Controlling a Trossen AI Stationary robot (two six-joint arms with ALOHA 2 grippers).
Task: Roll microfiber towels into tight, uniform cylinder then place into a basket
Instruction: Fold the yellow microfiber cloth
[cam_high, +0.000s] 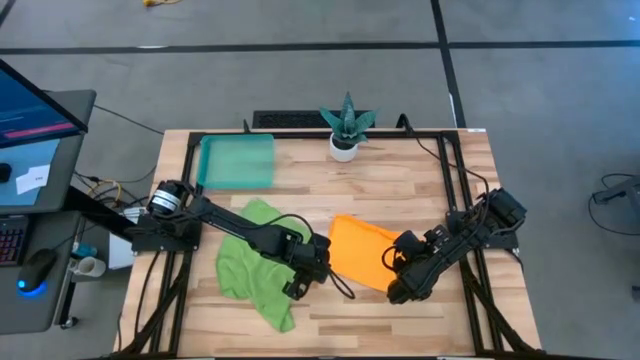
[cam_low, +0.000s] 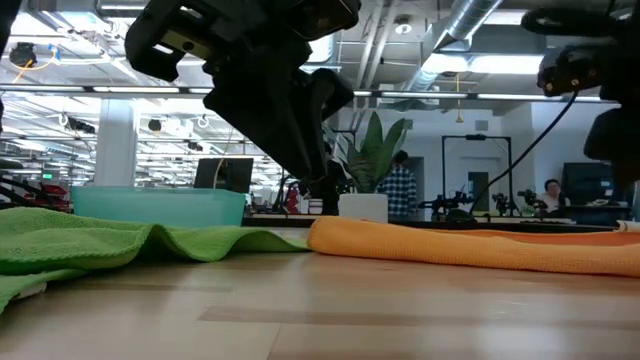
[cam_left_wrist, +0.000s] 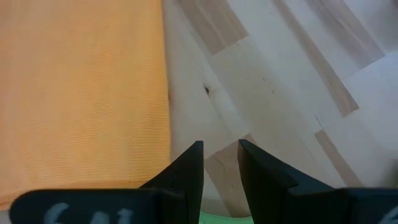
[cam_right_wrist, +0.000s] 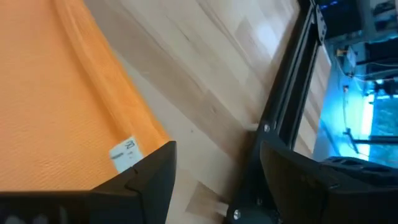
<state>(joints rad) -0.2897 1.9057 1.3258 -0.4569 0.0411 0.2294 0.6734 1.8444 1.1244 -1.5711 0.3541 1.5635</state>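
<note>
Basket (cam_high: 237, 162) sat upper left, green towel (cam_high: 250, 262) lower left, both towels unrolled. Left gripper (cam_high: 303, 283) was narrowly parted, empty, beside orange towel (cam_high: 362, 252). Right gripper (cam_high: 397, 270) gaped, empty, at its right edge. We judged a one-layer pinch would drag it, rolling loose.

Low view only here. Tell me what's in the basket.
Observer: Nothing. Seen from above, the basket is empty.
Operator: Give me the right gripper.
Observer: The right gripper is open and holds nothing. It is at the edge of the orange towel, close to its white tag.
Operator: Now the left.
Observer: The left gripper is over bare tabletop between the orange towel and the green towel. Its fingers are slightly apart with nothing between them.
</note>
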